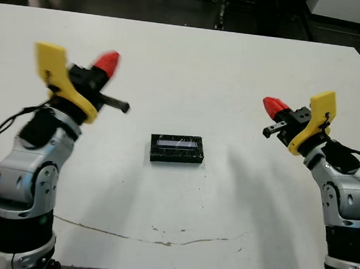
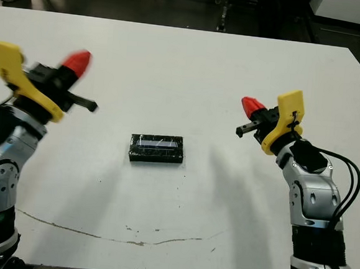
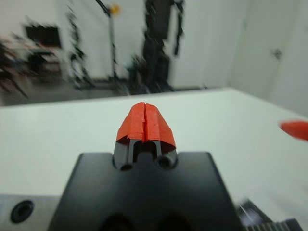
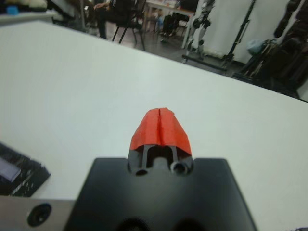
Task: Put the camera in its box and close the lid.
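Lid (image 1: 177, 148) sits on the box, mid-table (image 1: 191, 73), btwn my arms. My L gripper (image 1: 107, 63) & R gripper (image 1: 274, 106) hover well apart from it, both w/ fingers pressed together, empty.

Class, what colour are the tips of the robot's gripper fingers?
Red, clearest in the left wrist view on the left gripper.

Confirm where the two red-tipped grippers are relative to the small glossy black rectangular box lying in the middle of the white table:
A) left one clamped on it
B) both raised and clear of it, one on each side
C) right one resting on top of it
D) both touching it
B: the left gripper and right gripper are shut, empty and held off the white table, well apart from the black box between them.
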Robot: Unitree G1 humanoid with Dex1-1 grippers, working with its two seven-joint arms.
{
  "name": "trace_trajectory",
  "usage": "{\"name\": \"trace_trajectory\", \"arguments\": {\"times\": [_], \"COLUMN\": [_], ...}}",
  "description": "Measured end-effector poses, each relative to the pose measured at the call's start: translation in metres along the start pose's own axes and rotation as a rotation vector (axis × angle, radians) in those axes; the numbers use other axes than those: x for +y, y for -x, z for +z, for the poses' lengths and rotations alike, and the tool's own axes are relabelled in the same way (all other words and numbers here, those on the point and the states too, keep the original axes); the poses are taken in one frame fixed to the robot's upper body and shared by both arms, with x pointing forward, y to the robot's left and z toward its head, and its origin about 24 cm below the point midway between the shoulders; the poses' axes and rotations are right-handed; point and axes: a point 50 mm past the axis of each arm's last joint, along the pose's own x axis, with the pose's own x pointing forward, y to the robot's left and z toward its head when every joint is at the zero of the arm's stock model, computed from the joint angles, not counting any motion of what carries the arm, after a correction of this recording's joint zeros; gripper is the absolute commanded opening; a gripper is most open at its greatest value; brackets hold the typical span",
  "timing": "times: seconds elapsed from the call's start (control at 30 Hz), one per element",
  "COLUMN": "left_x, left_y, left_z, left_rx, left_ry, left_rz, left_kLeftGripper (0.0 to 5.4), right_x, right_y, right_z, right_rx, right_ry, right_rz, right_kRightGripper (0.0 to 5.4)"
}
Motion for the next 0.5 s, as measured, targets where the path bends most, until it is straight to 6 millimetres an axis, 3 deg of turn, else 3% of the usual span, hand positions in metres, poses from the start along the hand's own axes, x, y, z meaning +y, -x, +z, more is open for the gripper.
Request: {"name": "trace_trajectory", "arguments": {"times": [0.27,0.5], "left_x": [0.018,0.018], "left_y": [0.013,0.024], "left_z": [-0.040,-0.065], "left_rx": [-0.047,-0.022], "left_ry": [-0.133,-0.130], "left_rz": [0.326,0.399], "left_kLeftGripper": [0.01,0.01], "right_x": [0.008,0.011], "right_y": [-0.002,-0.002], "right_z": [-0.004,0.000], "right_rx": [-0.050,-0.093], "right_ry": [-0.002,0.050], "right_rz": [-0.168,-0.298], "right_kRightGripper": [0.00,0.00]}}
